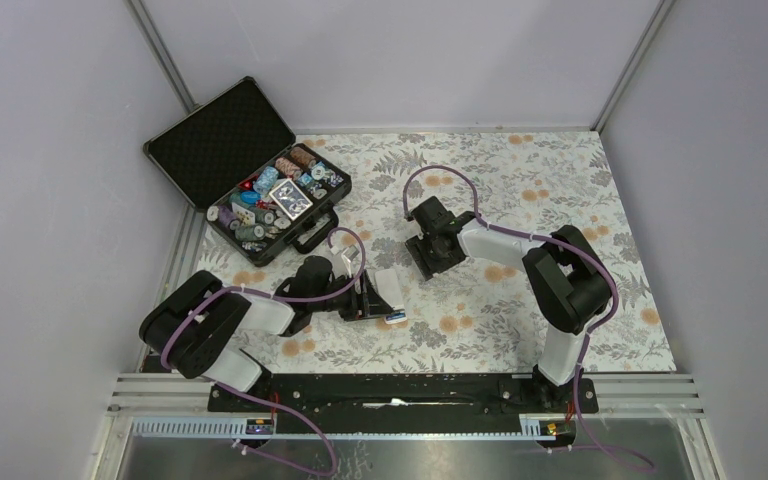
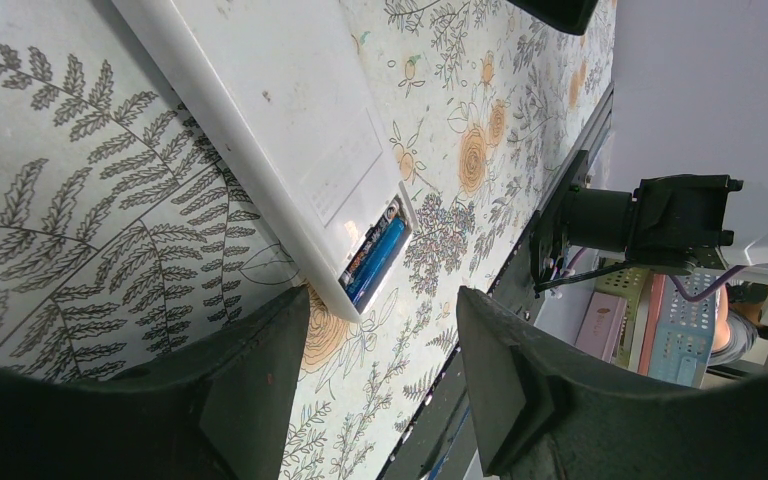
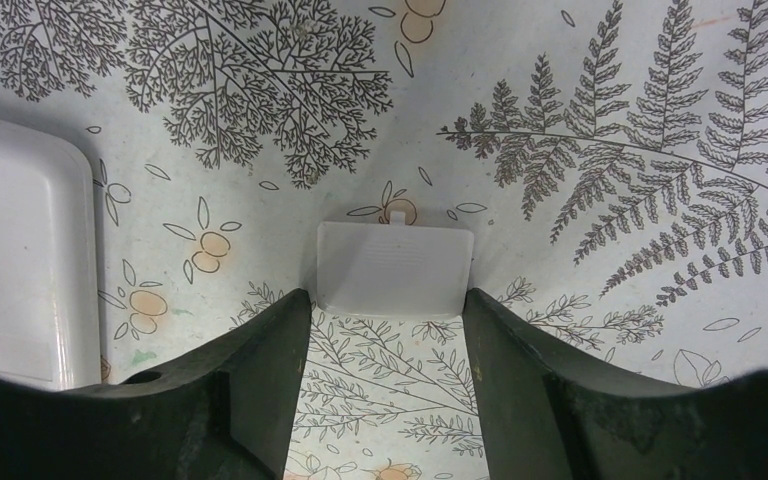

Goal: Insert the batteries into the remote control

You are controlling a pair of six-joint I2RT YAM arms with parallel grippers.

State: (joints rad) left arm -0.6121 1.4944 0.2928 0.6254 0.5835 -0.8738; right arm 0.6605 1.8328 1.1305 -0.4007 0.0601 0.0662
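At the near edge a black rail [image 1: 390, 392] carries both arm bases. From the left base the arm reaches over the flowered cloth [image 1: 520, 200]. The left gripper [image 2: 382, 330] is low over the cloth with its jaws standing apart and nothing between them.

Just past its fingertips lies the remote [image 2: 280, 110], flat on the cloth, with its plain white back up. In the top view its long axis runs roughly near to far, a little slanted. The battery end points toward the near edge and the other end toward the far wall. The battery bay at that near end is uncovered. The batteries [image 2: 378, 262] sit in it side by side, crosswise to the remote. The blue one is on the outer side and a darker one is beside it.

Further out and a little to the right, the right gripper [image 3: 388, 330] hangs close over the cloth, its jaws also spread. A small white cover [image 3: 395, 268] lies flat at its fingertips, its near corners hidden behind them. Whether the fingers touch it cannot be told. The far end of the remote shows at the left edge of that wrist view, clear of the cover.

At the far left corner a black case [image 1: 222, 140] stands open, its tray full of thread spools and other small things, well apart from both grippers.
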